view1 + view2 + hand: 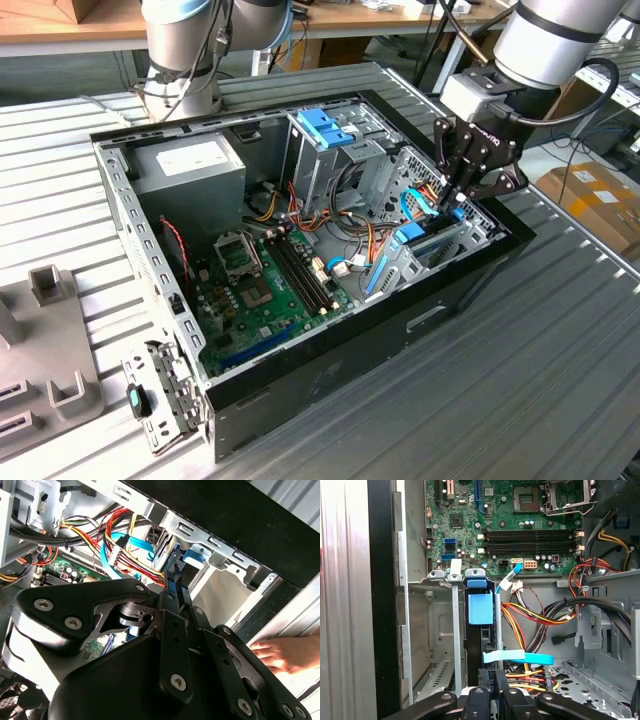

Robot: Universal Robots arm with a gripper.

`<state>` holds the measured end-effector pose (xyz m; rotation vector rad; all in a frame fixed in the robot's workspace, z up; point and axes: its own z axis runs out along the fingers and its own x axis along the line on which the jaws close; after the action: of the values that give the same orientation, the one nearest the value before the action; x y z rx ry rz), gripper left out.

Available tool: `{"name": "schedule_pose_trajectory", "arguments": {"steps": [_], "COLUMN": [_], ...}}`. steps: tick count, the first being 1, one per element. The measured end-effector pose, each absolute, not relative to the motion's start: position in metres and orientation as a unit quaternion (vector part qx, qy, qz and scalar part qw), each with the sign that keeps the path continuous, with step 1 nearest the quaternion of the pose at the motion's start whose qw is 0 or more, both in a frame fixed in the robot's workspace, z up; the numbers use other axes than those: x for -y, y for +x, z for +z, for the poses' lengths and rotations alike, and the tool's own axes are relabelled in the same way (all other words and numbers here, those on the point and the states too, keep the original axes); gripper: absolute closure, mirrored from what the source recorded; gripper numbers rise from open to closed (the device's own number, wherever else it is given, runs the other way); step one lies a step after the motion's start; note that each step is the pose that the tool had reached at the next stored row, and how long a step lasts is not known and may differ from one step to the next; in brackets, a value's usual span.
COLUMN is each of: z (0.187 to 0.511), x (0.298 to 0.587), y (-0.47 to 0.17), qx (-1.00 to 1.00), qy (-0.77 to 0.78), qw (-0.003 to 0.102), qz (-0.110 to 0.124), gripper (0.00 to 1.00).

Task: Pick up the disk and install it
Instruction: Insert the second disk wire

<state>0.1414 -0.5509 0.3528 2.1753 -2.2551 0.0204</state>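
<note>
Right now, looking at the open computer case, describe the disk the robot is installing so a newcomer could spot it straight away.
Start at the open computer case on the metal table. Go to its corner at the exterior view's right, where the gripper reaches down. Below the fingertips, the disk stands on edge in a metal bay, a dark slab with bright blue rails, unlike the taller grey drive cage or the thin light-blue cables.

A robotics lab or workshop: an opened computer case (pixel 330 250) lies on a ribbed metal worktop (pixel 520 360). Behind the case stands a robot arm base (pixel 180 60) and wooden benches (pixel 70 25); beside it, cardboard boxes (pixel 590 200).
</note>
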Motion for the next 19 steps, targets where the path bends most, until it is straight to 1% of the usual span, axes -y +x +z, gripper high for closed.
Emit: {"name": "schedule_pose_trajectory", "arguments": {"steps": [19], "z": [0.3464], "x": [0.5509], "y": [0.1413], "qx": [0.72], "qy": [0.694], "qw": [0.004], "qz": [0.006], "gripper": [0.84]}}
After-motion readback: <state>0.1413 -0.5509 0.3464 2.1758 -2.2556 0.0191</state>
